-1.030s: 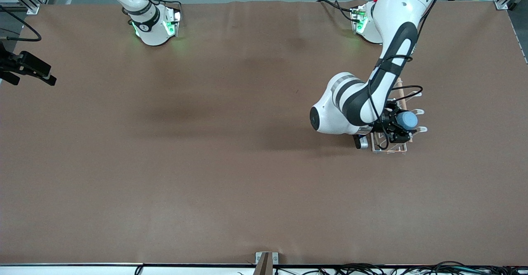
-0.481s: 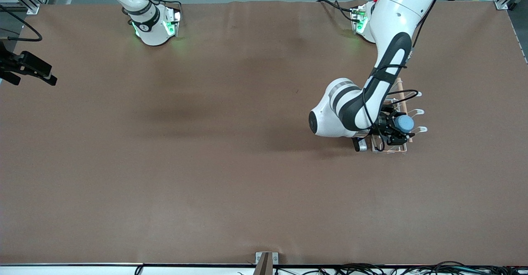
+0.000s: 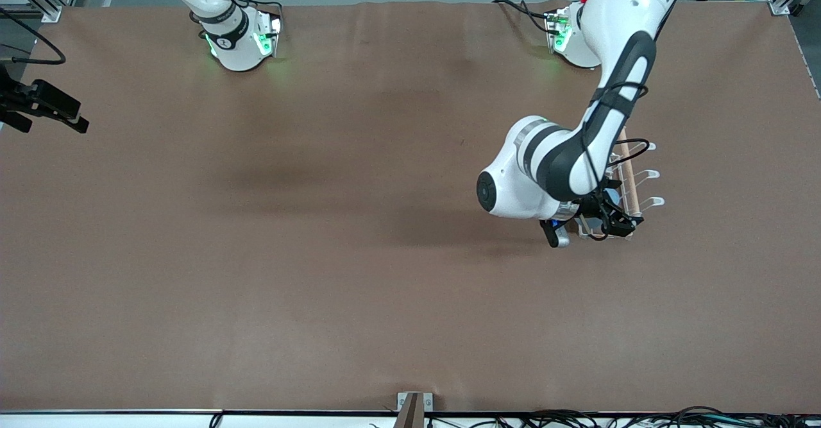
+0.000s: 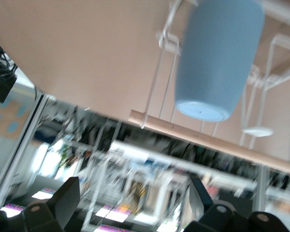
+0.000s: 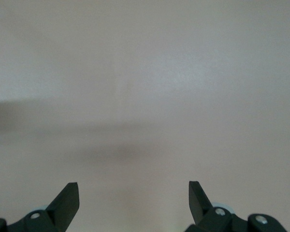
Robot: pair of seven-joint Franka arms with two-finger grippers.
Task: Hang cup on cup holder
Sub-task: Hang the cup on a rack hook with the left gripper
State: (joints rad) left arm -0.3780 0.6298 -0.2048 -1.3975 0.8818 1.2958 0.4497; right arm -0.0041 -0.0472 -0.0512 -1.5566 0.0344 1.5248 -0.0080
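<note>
The light-blue cup sits over a prong of the white wire cup holder, closed end toward the left wrist camera, beside the holder's wooden rod. My left gripper is open and empty, drawn back from the cup. In the front view the left gripper is over the holder's end nearer the front camera, and the holder stands toward the left arm's end of the table. The left arm partly hides the cup there. My right gripper is open and empty over bare table, waiting.
The brown table cover is bare around the holder. The right gripper hangs at the table's edge at the right arm's end. A metal bracket sits on the edge nearest the front camera.
The left gripper carried the cup over the holder, let go of it on a prong and drew back toward the front camera. The right arm has not moved.
</note>
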